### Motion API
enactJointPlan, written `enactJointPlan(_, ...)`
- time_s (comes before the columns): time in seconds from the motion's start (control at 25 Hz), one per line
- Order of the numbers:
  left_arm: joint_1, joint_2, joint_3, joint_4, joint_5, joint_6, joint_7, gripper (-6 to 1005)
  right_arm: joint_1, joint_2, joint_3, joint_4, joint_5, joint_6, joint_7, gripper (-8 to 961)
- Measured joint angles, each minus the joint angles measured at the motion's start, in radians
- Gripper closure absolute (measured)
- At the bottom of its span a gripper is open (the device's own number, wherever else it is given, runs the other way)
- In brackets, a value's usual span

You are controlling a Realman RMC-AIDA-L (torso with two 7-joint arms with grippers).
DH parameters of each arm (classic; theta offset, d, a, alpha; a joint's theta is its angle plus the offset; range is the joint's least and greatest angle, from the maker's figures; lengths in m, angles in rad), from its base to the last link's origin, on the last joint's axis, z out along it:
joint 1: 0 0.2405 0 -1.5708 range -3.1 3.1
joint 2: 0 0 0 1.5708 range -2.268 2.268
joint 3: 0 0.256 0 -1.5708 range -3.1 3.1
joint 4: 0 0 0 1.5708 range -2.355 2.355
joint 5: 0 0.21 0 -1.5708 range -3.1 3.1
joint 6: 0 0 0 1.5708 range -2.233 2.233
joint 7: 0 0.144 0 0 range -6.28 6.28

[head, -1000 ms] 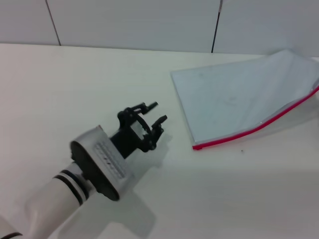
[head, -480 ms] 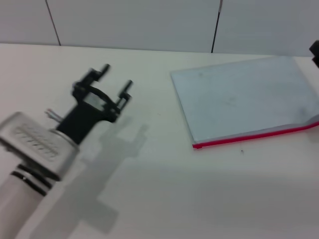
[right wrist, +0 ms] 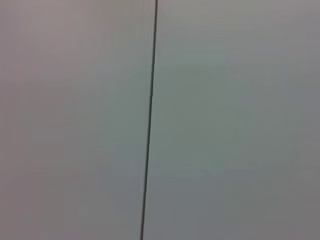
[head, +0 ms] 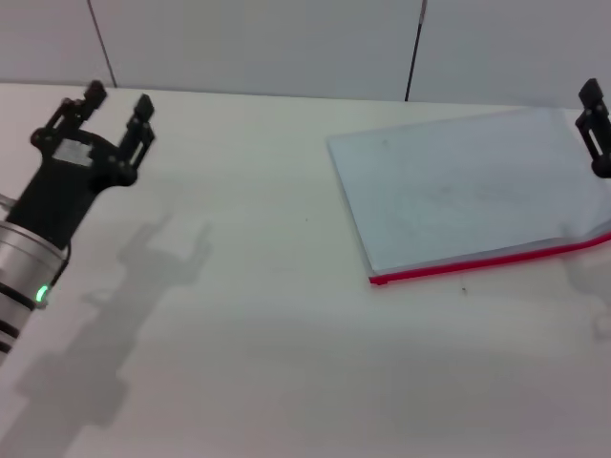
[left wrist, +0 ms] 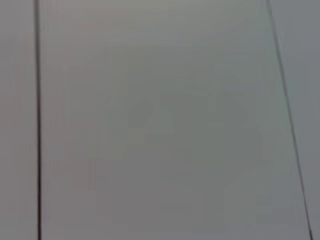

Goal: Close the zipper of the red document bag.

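Raised well above the white table (head: 286,363) near its far left corner, the left gripper (head: 115,113) is seen with its black fingers spread apart and nothing held between them. A second earlier it was low over the middle of the table, close to the bag's near left corner; it has since been lifted and drawn back toward the left edge. The right gripper (head: 594,129) is cut by the right border of the head view, over the bag's far right corner, and its fingers are parted.

The flat rectangular document bag of translucent pale blue-grey plastic (head: 458,196) lies on the right half of the table, toward the far edge. Its right end, lifted and bowed a second ago, has been let down nearly flat. The thin bright red zipper strip (head: 477,260) runs along the long edge nearest the robot; its right end is slightly raised.

Both wrist views show only grey wall panels. With both arms withdrawn, the closing is judged finished or nearly so, though the slider cannot be made out.
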Motion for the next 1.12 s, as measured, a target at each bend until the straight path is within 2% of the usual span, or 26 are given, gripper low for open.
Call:
enactJointPlan(0.16,0.000,0.002,0.000,0.023,-0.016,0.003,-0.059,410,-0.006,0.000,-0.001,0.037,0.018,-0.002,-0.067,309)
enactJointPlan(1.12,-0.002,0.000,0.002,0.020,-0.023,0.004,-0.052,410,-0.005,0.000,0.000,0.041,0.021,-0.003,-0.059,315)
